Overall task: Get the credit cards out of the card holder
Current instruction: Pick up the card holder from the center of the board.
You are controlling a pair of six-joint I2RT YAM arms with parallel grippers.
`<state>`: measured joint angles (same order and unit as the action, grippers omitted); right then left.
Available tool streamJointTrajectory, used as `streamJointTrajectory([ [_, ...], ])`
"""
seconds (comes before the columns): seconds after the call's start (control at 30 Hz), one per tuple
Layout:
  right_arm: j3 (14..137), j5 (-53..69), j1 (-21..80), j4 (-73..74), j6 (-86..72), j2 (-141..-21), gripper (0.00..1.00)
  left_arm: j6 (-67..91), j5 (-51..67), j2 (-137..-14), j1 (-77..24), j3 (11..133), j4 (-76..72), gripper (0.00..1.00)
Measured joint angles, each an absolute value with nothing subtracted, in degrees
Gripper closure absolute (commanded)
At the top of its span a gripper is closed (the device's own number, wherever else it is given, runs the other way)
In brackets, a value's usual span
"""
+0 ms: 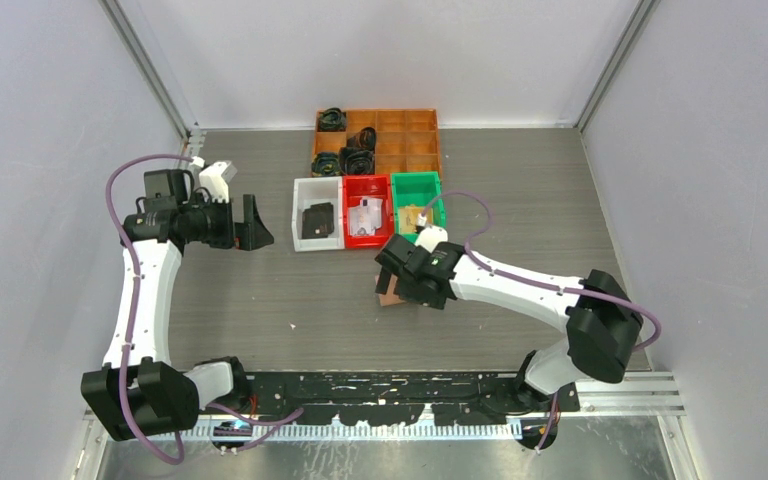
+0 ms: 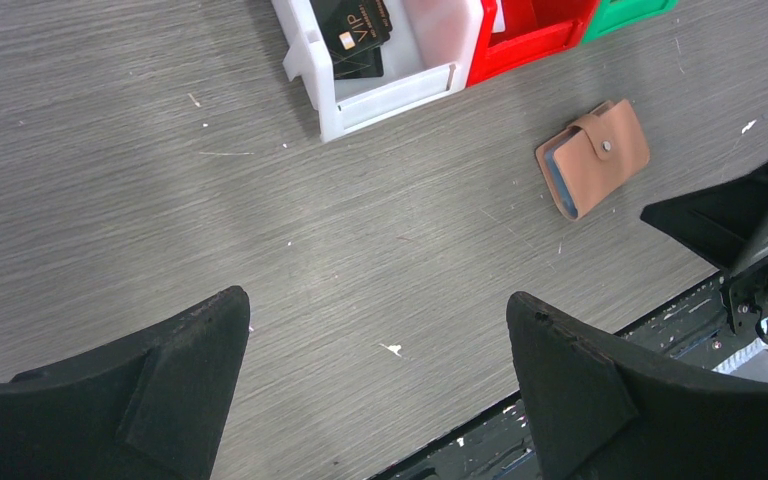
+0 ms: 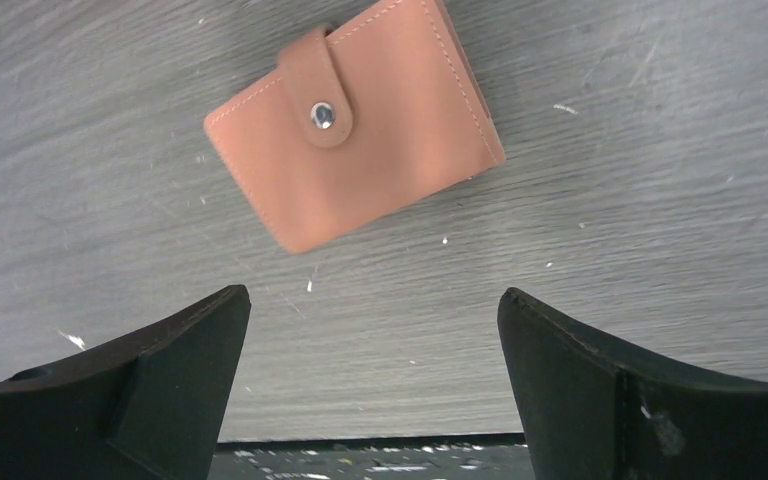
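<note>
The card holder (image 3: 355, 125) is a tan-pink wallet lying flat on the table with its strap snapped shut. My right gripper (image 3: 372, 295) hovers open just above and short of it, nothing between the fingers. From the top view only a brown corner of the card holder (image 1: 391, 296) shows under the right gripper (image 1: 392, 272). My left gripper (image 1: 260, 228) hangs open over the left of the table, apart from the card holder (image 2: 593, 157). A black credit card (image 2: 353, 28) lies in the white bin (image 2: 400, 85). Whitish cards (image 1: 365, 218) sit in the red bin.
Three bins stand in a row behind the holder: white (image 1: 300, 240), red (image 1: 348, 236) and green (image 1: 438, 205). Behind them is an orange divided tray (image 1: 410, 140) holding black coiled bundles (image 1: 357, 160). A black rail (image 1: 400, 385) runs along the near table edge.
</note>
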<state>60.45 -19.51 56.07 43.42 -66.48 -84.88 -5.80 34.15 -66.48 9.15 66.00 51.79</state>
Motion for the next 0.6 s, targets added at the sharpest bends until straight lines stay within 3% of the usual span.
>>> streamJointTrajectory([
  [0.3,60.0,-25.0,55.8,43.3,-90.9,-90.1,0.01,-6.2,34.2,-65.4,9.1,66.4,52.3,0.0],
  [0.6,62.2,-27.9,54.6,41.5,-100.4,-96.4,0.01,-6.5,34.2,-64.8,9.1,66.4,52.8,0.0],
])
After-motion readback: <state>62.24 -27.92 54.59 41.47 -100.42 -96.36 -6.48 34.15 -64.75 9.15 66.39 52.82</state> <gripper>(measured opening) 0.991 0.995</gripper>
